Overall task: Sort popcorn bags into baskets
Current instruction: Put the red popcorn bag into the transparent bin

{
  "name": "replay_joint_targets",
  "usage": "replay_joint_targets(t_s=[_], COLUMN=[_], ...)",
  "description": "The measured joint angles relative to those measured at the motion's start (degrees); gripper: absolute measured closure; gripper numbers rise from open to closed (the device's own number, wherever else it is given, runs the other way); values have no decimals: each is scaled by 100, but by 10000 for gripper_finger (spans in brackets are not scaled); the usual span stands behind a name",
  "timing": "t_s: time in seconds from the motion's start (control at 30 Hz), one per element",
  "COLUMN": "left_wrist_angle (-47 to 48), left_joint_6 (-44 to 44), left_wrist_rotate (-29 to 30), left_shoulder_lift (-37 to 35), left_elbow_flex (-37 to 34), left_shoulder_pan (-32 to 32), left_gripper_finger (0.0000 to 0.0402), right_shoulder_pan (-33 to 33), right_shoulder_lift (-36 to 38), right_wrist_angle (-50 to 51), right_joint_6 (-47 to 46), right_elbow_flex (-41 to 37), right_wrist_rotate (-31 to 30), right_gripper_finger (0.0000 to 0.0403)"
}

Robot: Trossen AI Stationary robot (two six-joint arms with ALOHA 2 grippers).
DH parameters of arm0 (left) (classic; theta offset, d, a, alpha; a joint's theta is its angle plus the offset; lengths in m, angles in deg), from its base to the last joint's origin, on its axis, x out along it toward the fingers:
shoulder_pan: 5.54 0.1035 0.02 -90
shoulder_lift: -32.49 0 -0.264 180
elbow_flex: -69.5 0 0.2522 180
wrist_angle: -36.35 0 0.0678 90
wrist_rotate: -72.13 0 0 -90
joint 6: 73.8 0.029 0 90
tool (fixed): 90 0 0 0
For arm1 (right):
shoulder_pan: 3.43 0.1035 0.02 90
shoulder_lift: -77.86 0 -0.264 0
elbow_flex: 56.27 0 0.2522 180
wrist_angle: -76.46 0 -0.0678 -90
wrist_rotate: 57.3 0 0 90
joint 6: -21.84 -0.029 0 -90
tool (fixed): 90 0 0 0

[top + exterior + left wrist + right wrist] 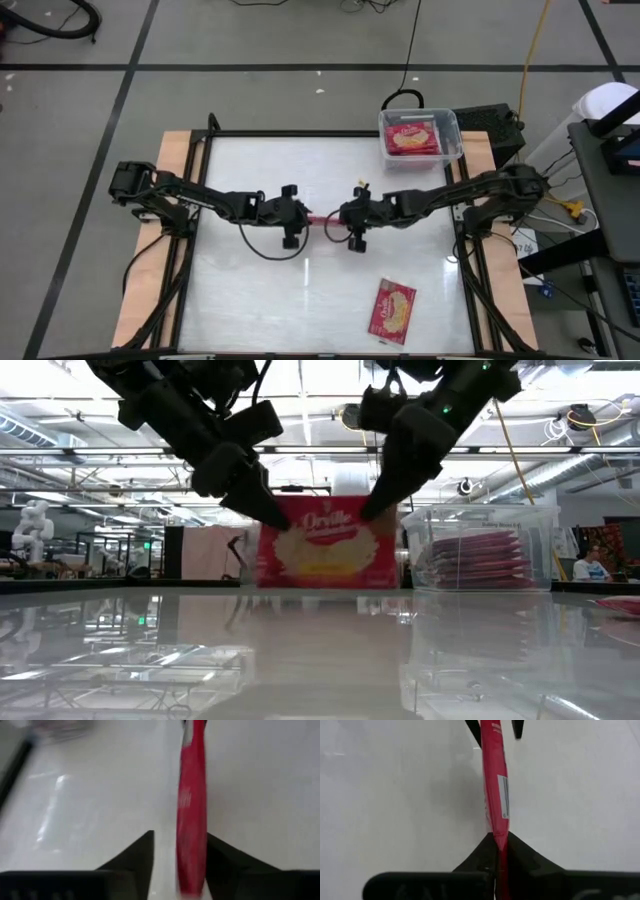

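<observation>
one popcorn bag (pixel 318 217) hangs between both grippers mid-table (another bag (pixel 392 310) lies nearer the front edge).

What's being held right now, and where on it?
The right gripper is shut on a popcorn bag's end edge; the left gripper stands open around the other end.

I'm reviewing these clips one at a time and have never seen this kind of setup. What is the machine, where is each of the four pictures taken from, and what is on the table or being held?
Two dark robot arms work at a white table. One picture looks straight down, one looks level across the tabletop, and two sit on the wrists.

Between the arms, one red popcorn bag is held on edge. The right gripper has its jaws shut on the bag's end. The left gripper is at the other end, jaws open around it.

A clear bin at the far right corner holds more packets. Another popcorn bag lies flat near the front.
</observation>
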Motion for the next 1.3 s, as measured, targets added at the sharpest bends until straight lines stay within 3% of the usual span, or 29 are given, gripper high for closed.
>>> replay_joint_targets(t_s=[0.1, 0.3, 0.5, 0.67, 0.87, 0.97, 1.3], left_wrist_angle=[41, 44, 20, -125, -513, -549, -559], left_joint_6=[-43, -123, -240, -366, -456, -471, -547], left_wrist_rotate=[423, 466, 359, 55, -69, -72, -183], left_shoulder_lift=[0, 0, 0, 2, 2, 2, 2], left_elbow_flex=[4, 7, 7, 5, 7, 7, 7], left_shoulder_pan=[80, 404, 633, 667, 658, 638, 318], left_gripper_finger=[208, 152, 152, 173, 197, 205, 199], right_shoulder_pan=[-165, -517, -957, -1688, -2962, -3710, -5695], right_shoulder_lift=[408, 1550, 2822, 3422, 3237, 3015, 2077], right_wrist_angle=[519, 1570, 2613, 3346, 4678, 5278, 6035], right_joint_6=[205, 505, 849, 1432, 2236, 2678, 3682], right_elbow_flex=[0, 0, 103, 893, 2348, 2824, 3102], right_wrist_rotate=[-5, -44, -332, -314, -265, 288, 1668], right_gripper_finger=[394, 395, 395, 395, 395, 395, 395])
